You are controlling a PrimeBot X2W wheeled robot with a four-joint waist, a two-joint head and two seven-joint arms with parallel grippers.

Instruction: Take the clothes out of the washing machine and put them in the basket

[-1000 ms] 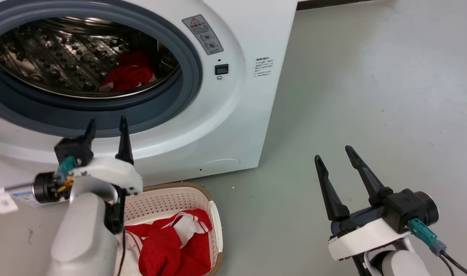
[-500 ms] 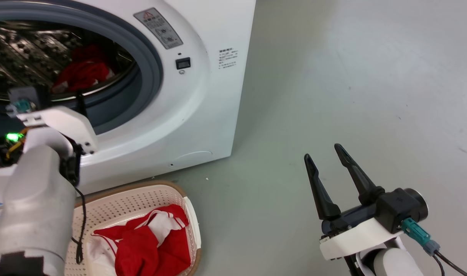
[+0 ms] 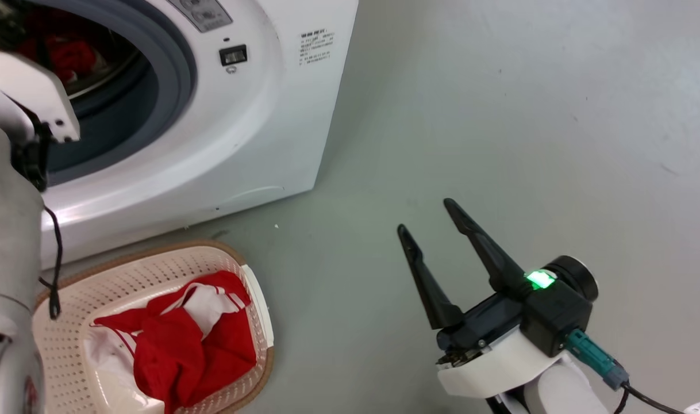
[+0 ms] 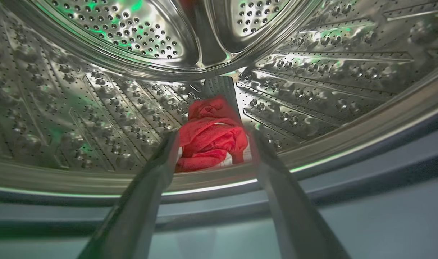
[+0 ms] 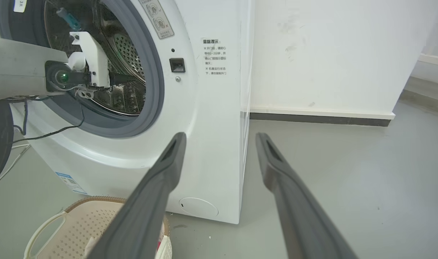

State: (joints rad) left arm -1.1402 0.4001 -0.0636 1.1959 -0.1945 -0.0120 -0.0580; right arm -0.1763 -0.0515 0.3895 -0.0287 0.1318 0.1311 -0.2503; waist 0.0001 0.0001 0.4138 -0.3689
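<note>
Presently the left gripper (image 4: 213, 133), fingers spread and empty, is entering the large white front-loading washing machine (image 3: 258, 132); the crumpled red-and-white fabric garment (image 4: 211, 144) is lying deep inside it, probably needing a farther reach and pinch.

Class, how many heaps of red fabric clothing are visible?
2: one heap in the cream perforated plastic basket, one heap in the washer's steel drum; others may be hidden.
</note>
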